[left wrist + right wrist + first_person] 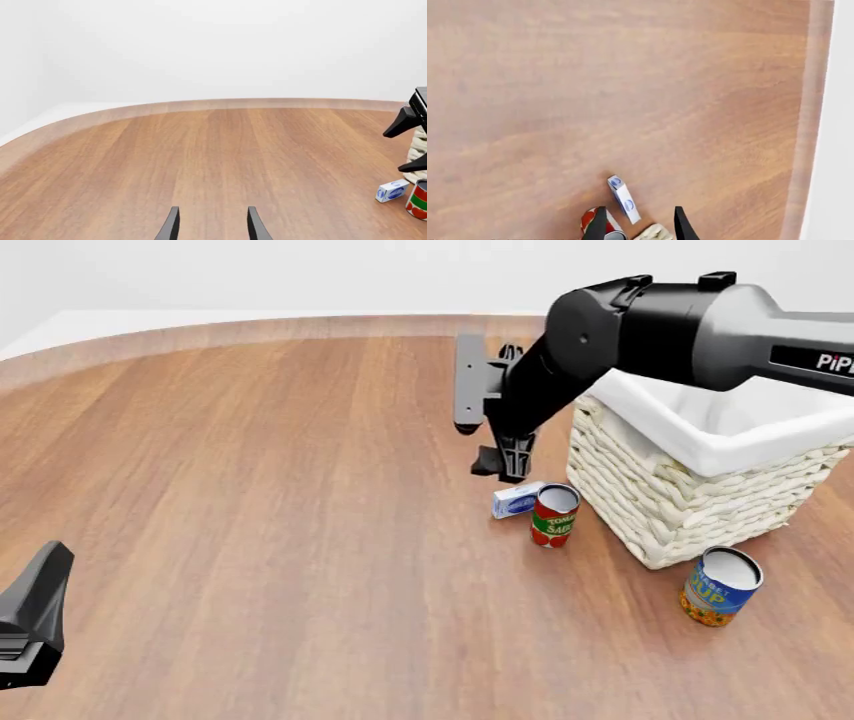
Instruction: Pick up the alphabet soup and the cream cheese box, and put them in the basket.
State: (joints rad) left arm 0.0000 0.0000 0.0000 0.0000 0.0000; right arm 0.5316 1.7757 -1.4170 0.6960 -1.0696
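Worktop (267, 540) is brown wood with a straight far edge – in the front view it runs across the top, white floor beyond. The whole left half is bare wood, wide room for moving; the things all crowd the right side.

Basket (694, 490) sits at about 3 o'clock in the front view, cream wicker with a white lining over the rim, the right arm's bulk passing above its far-left corner. Tomato sauce can (554, 515) stands upright just beside the basket's left wall. Cream cheese box (517, 499) lies on the worktop touching or nearly touching that can, on its 10 o'clock side. Alphabet soup (721, 586) stands upright near the basket's near corner, toward 4 o'clock, apart from the red can.

Right gripper (505, 462) points down, hanging above the worktop just beyond the cream cheese box – fingers spread, nothing between them. In the right wrist view the box (624, 199) lies mostly ahead of the finger tips, its near end reaching into the gap, set at a slant to them; the red can (592, 220) is by one finger (598, 225), a bit of wicker by the other.

Left gripper (212, 225) is low at 8 o'clock in the front view, well apart from everything. Its fingers are spread and empty over bare wood; the left wrist view catches box (391, 191) and can (418, 200) far off at the side.
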